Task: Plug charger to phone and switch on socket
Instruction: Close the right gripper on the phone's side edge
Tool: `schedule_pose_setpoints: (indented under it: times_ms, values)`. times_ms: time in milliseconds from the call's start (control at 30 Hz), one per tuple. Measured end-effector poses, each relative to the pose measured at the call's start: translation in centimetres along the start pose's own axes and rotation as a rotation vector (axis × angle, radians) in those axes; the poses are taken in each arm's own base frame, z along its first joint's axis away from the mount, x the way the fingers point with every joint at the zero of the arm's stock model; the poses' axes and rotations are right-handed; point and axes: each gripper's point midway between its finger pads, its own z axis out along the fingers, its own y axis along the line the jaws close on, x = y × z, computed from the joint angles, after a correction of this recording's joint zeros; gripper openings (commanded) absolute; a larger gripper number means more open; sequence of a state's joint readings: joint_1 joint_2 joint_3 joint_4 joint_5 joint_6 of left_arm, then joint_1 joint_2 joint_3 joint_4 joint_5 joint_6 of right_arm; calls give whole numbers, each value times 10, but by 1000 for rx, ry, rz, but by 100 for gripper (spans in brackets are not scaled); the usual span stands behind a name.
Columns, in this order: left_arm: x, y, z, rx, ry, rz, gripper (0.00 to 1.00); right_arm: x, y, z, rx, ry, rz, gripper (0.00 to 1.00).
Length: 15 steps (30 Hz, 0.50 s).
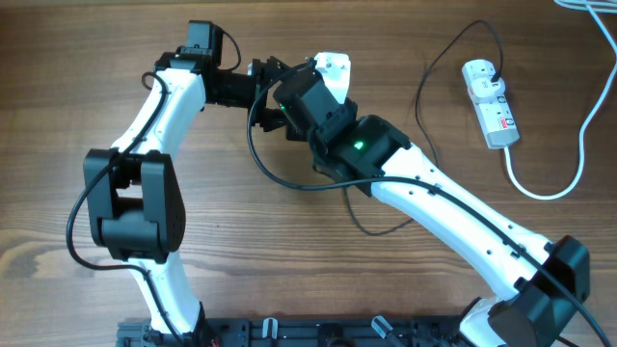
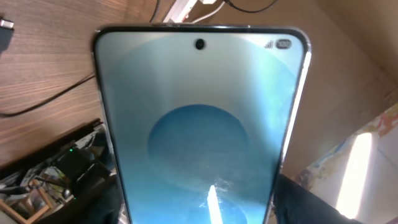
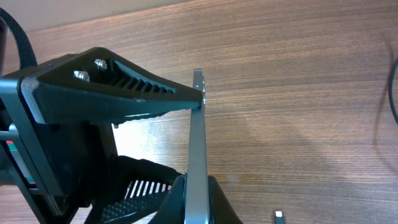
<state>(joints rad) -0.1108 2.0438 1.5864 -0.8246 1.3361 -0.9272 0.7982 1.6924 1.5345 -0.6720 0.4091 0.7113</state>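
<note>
The phone (image 2: 199, 124), cyan screen with a round blob, fills the left wrist view. My left gripper (image 2: 199, 208) is open around its two long edges. In the right wrist view the phone (image 3: 198, 137) shows edge-on, and my right gripper (image 3: 196, 202) is shut on its faces. Overhead, both grippers, left (image 1: 262, 96) and right (image 1: 289, 96), meet at top centre above the table; only a pale end of the phone (image 1: 333, 69) shows. The charger's black cable (image 1: 289, 180) loops on the table. Its plug tip (image 3: 279, 216) lies loose on the wood. The white socket (image 1: 490, 101) lies far right.
The socket's thick white cord (image 1: 549, 188) curves along the right edge. The black cable (image 1: 453, 43) runs up to the socket. The wooden table (image 1: 145, 289) carries the arm bases along the front edge.
</note>
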Motion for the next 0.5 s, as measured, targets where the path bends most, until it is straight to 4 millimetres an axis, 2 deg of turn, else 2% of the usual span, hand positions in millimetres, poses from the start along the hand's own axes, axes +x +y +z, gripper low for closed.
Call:
schedule_pose_setpoints:
  times_ms: [267, 367, 500]
  values:
    - [0, -4, -1, 14, 6, 22, 86, 1, -1, 3, 11, 0, 153, 5]
    - [-1, -5, -4, 20, 3, 23, 92, 1, -3, 3, 17, -5, 248, 5]
    - [-5, -6, -12, 33, -11, 20, 93, 0, -5, 3, 28, -14, 400, 5]
